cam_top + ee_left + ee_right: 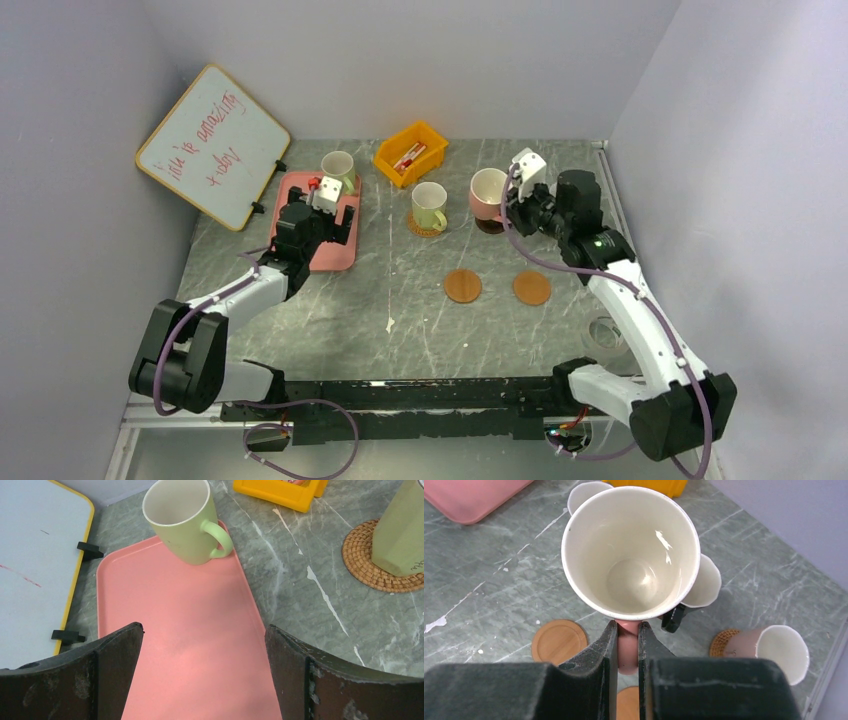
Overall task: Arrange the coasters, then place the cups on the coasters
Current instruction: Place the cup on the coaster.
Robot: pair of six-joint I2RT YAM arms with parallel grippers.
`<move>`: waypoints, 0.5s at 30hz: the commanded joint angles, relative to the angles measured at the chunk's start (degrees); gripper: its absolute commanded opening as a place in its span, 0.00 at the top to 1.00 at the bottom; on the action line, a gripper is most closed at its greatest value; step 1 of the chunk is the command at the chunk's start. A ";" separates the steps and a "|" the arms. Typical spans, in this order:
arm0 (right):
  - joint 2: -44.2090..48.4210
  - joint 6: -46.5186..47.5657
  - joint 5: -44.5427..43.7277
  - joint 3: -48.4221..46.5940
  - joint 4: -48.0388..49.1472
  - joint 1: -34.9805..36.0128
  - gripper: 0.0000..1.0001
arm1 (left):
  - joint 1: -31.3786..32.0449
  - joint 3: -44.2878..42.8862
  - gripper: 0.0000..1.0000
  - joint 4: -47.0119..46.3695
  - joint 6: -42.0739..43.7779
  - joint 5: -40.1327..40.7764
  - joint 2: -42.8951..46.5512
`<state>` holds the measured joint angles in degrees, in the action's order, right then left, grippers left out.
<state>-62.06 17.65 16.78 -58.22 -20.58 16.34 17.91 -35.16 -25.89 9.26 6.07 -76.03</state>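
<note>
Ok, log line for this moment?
left gripper: open over pink tray | right gripper: shut on pink cup handle | green cup: on woven coaster | orange coasters: two bare

Counter (pixel 400 320): grey-green stone-look surface with white veining, marked pale in places. Plain lilac-grey walls enclose three sides: left wall (pixel 70 200), back wall (pixel 430 60), right wall (pixel 740 150). Yellow-framed whiteboard (pixel 213 145) leans at the far-left corner. Lighting even, with soft shadows.
</note>
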 commanded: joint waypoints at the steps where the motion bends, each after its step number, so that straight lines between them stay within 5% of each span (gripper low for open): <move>1: 5.23 2.82 4.82 -0.91 3.30 -2.66 1.00 | -0.16 -1.23 0.04 -2.24 -0.46 -0.70 -0.25; 15: 16.35 6.48 2.11 7.00 -2.56 -8.35 1.00 | -0.18 -1.73 0.04 -1.89 -0.44 -1.08 -1.35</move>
<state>-50.00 22.22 19.40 -50.72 -26.76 8.51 17.91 -35.16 -25.89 9.28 5.85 -76.77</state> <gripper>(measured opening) 0.154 0.966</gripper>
